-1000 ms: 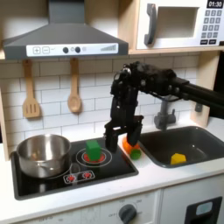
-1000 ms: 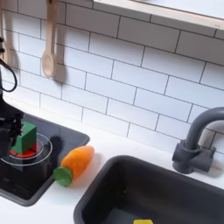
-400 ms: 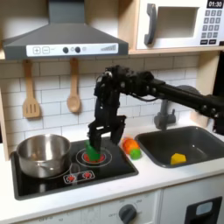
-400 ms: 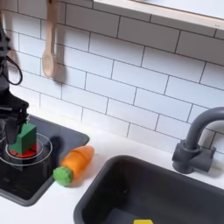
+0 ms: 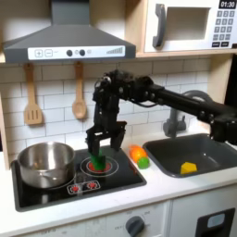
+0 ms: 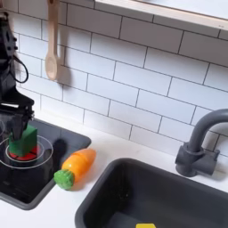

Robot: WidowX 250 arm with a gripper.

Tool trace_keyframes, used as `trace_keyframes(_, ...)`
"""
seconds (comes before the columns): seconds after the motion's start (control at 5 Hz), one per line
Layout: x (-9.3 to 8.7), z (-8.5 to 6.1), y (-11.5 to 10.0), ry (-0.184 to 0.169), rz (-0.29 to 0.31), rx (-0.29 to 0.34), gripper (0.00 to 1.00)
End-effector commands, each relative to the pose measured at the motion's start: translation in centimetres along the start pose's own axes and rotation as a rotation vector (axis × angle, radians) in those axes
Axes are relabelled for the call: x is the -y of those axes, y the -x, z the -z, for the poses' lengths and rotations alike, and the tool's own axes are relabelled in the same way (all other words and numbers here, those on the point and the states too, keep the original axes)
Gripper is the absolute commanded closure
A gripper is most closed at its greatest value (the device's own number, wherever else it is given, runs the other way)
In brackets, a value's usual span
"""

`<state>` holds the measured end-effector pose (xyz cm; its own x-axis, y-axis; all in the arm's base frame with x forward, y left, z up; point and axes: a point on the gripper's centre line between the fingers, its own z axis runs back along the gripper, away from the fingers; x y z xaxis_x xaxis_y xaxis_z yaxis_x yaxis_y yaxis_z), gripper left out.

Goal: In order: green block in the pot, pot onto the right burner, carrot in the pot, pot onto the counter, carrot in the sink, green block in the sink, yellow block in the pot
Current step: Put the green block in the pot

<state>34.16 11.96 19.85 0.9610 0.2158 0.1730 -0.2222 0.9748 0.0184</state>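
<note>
— Below your pincer (image 6: 20, 134) fingers sits the green block (image 6: 26, 140) on the burner; they are still above it, released, not clenched yet.
— Next?
— Step one: lower, clench, lift, carry it left in the first exterior view to the pot (image 5: 46, 162).

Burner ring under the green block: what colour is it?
Red, clearest in the second exterior view, burner ring under the green block.

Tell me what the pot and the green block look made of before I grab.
The pot looks like polished steel: bright, mirror-like walls with reflections. The green block looks like painted wood or plastic, I can't tell which: flat, even colour, matte faces, crisp edges.
</note>
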Motion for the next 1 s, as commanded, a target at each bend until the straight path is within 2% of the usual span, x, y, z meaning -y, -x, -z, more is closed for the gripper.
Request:
trace_keyframes(0.0,0.4,0.4,-0.7,0.013,0.040,0.014,0.00)
trace_keyframes(0.4,0.4,0.8,-1.4,0.021,0.041,0.015,0.00)
trace_keyframes(0.8,0.6,1.9,-2.0,0.036,0.056,0.005,0.00)
